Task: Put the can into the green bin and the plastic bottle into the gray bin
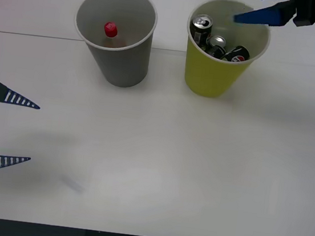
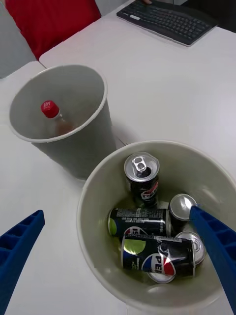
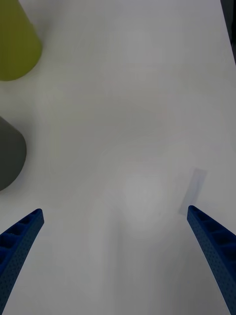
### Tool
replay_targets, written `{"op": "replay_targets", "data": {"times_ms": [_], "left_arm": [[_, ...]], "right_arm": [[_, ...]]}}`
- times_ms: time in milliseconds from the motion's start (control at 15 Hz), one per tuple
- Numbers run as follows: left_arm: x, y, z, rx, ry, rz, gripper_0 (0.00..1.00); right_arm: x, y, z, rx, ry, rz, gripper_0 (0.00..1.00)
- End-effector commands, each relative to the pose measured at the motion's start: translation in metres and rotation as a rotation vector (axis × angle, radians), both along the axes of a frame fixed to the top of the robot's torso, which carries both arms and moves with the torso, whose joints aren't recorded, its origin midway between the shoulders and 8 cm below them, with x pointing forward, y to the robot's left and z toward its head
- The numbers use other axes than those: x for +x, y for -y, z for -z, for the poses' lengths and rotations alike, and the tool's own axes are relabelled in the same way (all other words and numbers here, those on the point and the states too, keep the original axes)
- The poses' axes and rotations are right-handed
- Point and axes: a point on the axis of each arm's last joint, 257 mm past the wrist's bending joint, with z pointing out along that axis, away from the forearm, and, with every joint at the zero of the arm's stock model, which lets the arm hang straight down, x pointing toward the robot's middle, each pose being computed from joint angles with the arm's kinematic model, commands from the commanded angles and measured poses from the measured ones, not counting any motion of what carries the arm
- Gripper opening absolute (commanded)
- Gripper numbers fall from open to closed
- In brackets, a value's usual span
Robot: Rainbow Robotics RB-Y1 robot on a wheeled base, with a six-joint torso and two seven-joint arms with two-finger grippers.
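At the worktop's [image 1: 151, 169] left edge the left gripper [image 1: 8, 129] hangs low, fingers spread wide and empty. Further right, the gray bin [image 1: 115, 67] holds the plastic bottle [image 1: 111, 30], red cap up; it looks light and easily crushed, best taken by the neck. Next, the green bin [image 1: 211, 78] holds the can [image 2: 182, 205] among darker Pepsi cans [image 2: 156, 253]; thin and slick, grip its sides. The right gripper [image 2: 118, 256] hovers over that bin's mouth, fingers apart, holding nothing
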Motion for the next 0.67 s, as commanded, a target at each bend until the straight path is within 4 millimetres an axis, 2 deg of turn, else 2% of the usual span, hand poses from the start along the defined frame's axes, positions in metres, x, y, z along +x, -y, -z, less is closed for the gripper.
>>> {"op": "replay_targets", "data": {"times_ms": [67,333,667], "left_arm": [[0.000,0.000,0.000,0.000,0.000,0.000,1.00],[0.000,0.000,0.000,0.000,0.000,0.000,1.00],[0.000,0.000,0.000,0.000,0.000,0.000,1.00]], "right_arm": [[-0.025,0.002,0.012,-0.061,0.064,-0.096,1.00],[-0.065,0.010,0.032,-0.067,0.101,-0.265,1.00],[-0.103,0.025,0.068,-0.117,0.153,-0.357,1.00]]}}
